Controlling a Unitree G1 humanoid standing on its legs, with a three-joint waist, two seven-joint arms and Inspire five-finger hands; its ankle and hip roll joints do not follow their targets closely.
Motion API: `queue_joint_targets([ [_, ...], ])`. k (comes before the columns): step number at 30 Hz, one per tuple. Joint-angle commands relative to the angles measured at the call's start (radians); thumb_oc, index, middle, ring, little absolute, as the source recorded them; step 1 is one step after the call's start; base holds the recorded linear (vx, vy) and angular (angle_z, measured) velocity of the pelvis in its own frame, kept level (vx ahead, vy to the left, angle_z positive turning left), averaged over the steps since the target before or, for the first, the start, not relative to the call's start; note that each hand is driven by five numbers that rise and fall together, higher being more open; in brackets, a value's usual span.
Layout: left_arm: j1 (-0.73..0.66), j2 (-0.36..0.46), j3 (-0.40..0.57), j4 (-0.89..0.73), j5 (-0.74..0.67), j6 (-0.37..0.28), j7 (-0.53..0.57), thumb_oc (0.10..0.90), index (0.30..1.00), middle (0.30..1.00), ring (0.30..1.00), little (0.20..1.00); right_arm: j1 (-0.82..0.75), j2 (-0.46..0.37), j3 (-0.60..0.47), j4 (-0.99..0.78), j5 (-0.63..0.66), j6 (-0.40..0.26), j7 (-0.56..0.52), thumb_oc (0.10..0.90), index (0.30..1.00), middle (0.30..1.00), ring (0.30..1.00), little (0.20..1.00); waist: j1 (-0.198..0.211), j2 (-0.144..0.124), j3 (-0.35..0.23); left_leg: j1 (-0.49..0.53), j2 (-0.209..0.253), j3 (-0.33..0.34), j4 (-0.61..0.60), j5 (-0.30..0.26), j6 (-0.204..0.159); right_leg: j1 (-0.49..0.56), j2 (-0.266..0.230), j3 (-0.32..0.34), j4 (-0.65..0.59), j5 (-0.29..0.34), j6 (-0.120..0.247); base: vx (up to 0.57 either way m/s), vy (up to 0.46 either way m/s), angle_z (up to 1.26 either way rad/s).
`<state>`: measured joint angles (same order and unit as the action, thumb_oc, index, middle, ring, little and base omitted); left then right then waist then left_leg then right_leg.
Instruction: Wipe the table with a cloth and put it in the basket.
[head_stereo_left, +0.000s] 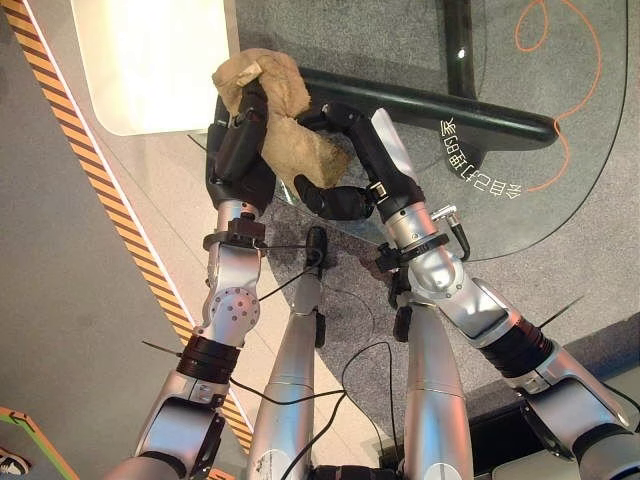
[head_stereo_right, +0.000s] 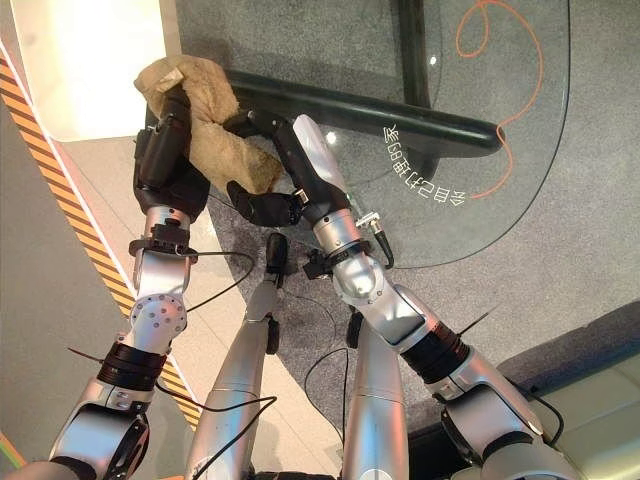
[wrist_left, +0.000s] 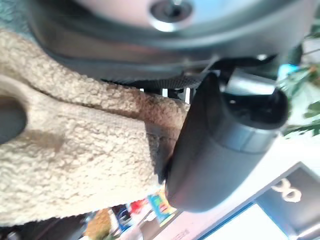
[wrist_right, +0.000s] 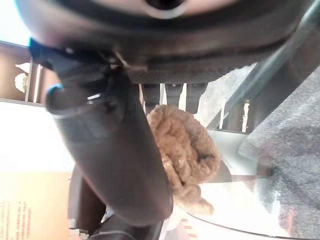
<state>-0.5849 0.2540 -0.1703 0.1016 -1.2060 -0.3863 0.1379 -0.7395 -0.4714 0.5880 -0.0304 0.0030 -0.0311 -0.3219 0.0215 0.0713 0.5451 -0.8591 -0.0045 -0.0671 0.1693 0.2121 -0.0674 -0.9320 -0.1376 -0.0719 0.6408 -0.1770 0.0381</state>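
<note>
glass table (head_stereo_left: 560, 190) under me; at its left edge i see my left hand (head_stereo_left: 240, 135) curled into and right hand (head_stereo_left: 350, 165) letting go of the tan cloth (head_stereo_left: 290, 120), bunched between them.

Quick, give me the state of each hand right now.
Left hand: shut on the crumpled tan fleecy cloth, held over the glass table.
Right hand: letting go of the same cloth, from the other side.
</note>
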Motion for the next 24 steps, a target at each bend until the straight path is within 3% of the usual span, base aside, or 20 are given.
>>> queue_joint_targets([
  [1, -0.094, 0.007, 0.067, -0.105, 0.118, -0.159, 0.006, 0.1, 0.3, 0.3, 0.3, 0.2, -0.12, 0.061, -0.042, -0.132, -0.025, -0.092, -0.015, 0.8, 0.9, 0.9, 0.9, 0.9, 0.033, -0.03, -0.025, -0.006, -0.024, -0.004, 0.153, -0.169, 0.026, 0.054, -0.023, 0.001, -0.293, 0.197, 0.069, 0.0, 0.0, 0.0],
  [12, -0.138, 0.008, 0.125, -0.098, 0.292, -0.305, 0.216, 0.1, 0.3, 0.3, 0.3, 0.2, -0.15, 0.069, -0.035, -0.099, -0.011, -0.091, -0.035, 0.8, 0.9, 0.9, 0.9, 0.9, 0.04, -0.03, -0.025, -0.006, -0.026, -0.007, 0.158, -0.168, 0.021, 0.054, -0.021, 0.0, -0.283, 0.187, 0.061, 0.0, 0.0, 0.0],
  [24, -0.195, 0.032, 0.16, -0.047, 0.482, -0.353, 0.404, 0.1, 0.3, 0.3, 0.3, 0.2, -0.154, 0.068, -0.058, -0.057, -0.008, -0.095, -0.112, 0.8, 0.9, 0.9, 0.9, 0.9, 0.03, -0.022, -0.025, -0.003, -0.024, -0.001, 0.16, -0.169, 0.015, 0.052, -0.02, 0.012, -0.277, 0.18, 0.057, 0.0, 0.003, 0.0],
])
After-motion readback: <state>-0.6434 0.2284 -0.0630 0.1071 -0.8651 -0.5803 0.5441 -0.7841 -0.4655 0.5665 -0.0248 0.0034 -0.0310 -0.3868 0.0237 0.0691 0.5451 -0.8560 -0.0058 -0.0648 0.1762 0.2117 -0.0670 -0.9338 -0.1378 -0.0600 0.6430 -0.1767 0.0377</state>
